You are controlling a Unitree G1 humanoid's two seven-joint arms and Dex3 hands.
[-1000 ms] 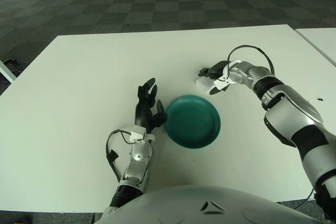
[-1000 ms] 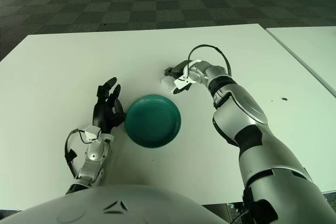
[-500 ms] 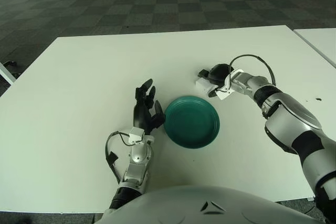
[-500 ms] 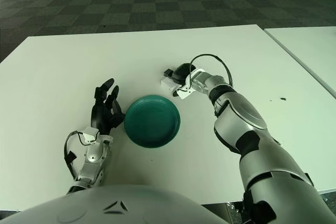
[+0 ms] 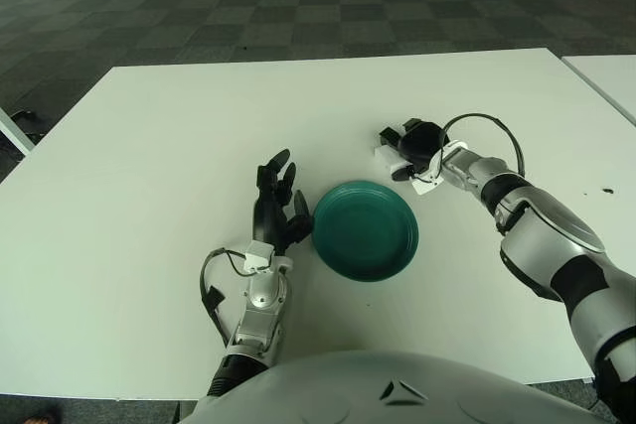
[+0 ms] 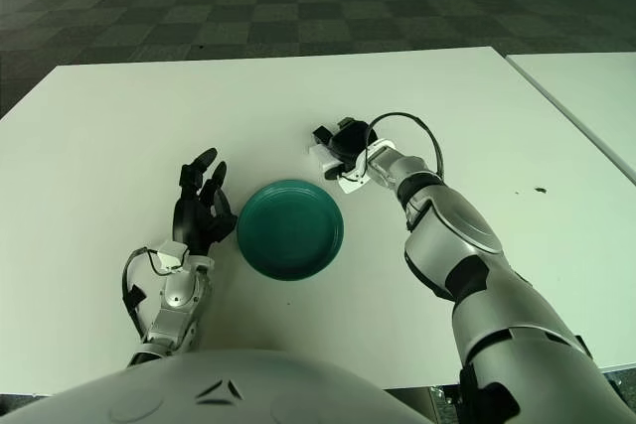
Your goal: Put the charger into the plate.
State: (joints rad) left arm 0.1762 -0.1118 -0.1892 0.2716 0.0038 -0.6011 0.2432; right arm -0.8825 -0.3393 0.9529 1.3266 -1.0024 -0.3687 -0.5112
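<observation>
A: How far along is the task judged to be?

B: Early. The right robot hand [image 5: 415, 140] is set down over the charger [image 5: 389, 150], its dark fingers curled around the white block, which is still seen resting on the bench [image 5: 149, 146] just beyond the plate's far rim. A grasp is judged to be closing; whether it is firm cannot be told. Lifting, carrying and release are left.

A: And the left robot hand?

B: The left robot hand [image 5: 275, 208] is parked just left of the plate [image 5: 365, 228], fingers spread, nothing held.

A: What is held by the plate?

B: Nothing is seen in the green plate; it lies bare.
</observation>
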